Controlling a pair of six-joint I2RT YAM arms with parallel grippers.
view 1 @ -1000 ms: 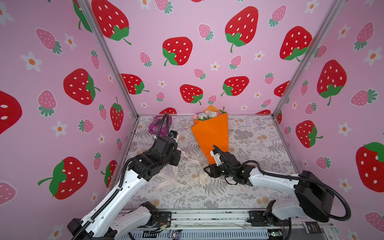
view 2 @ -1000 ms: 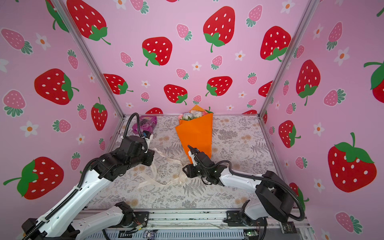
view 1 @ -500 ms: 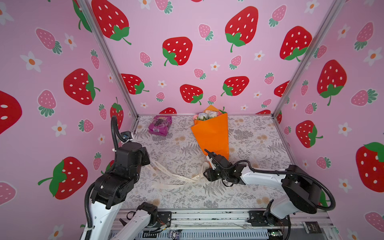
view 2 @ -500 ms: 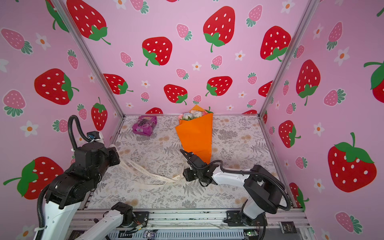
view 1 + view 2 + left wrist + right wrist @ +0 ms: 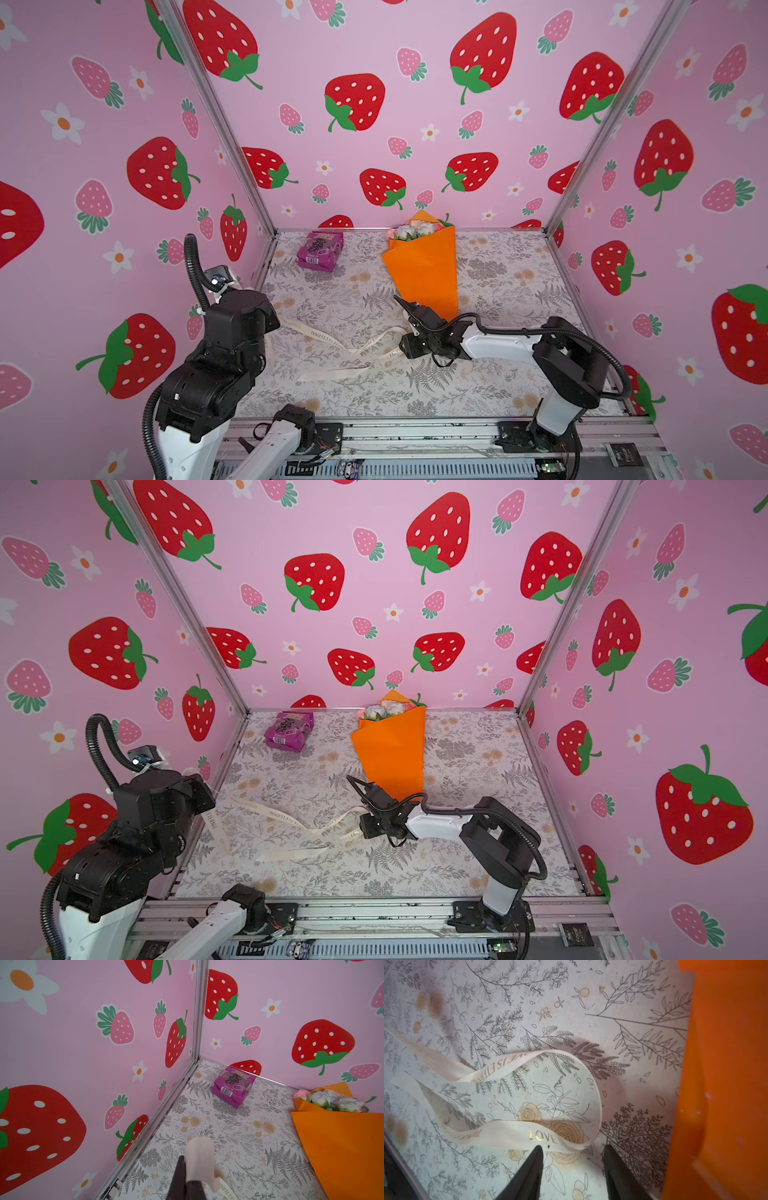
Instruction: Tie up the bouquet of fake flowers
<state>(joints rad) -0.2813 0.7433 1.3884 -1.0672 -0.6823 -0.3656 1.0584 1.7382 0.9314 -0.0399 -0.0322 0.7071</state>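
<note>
Right wrist view is showing the right gripper (image 5: 573, 1147) with its jaws standing apart and only the patterned surface (image 5: 529, 1012) lying between them. A loop of the cream ribbon (image 5: 512, 1132), printed with gold letters, is curling just ahead of its fingertips. One band is crossing right at the tip of one finger, and I cannot tell whether the two are touching. The orange wrapping paper (image 5: 726, 1064) of the bouquet of fake flowers is filling one side of that view, near the gripper and apart from the ribbon loop.

Left wrist view is showing the left gripper (image 5: 184, 1169) clenched on one end of the ribbon, with the cream strip sticking out past its closed fingers.

In both top views the bouquet of fake flowers (image 5: 422, 270) is lying flat on the surface toward the back, a little right of the middle. Its pink and white heads (image 5: 415, 230) are pointing at the back wall, and its narrow end is pointing forward, ending just beside the right arm's wrist. The ribbon (image 5: 291, 820) is trailing loosely across the surface in front of the paper. It is running from the left arm, which is hanging raised at the left edge, over to the right gripper, which is sitting low near the middle. A purple snack packet (image 5: 320, 251) is resting near the back left corner, well apart from the bouquet
</note>
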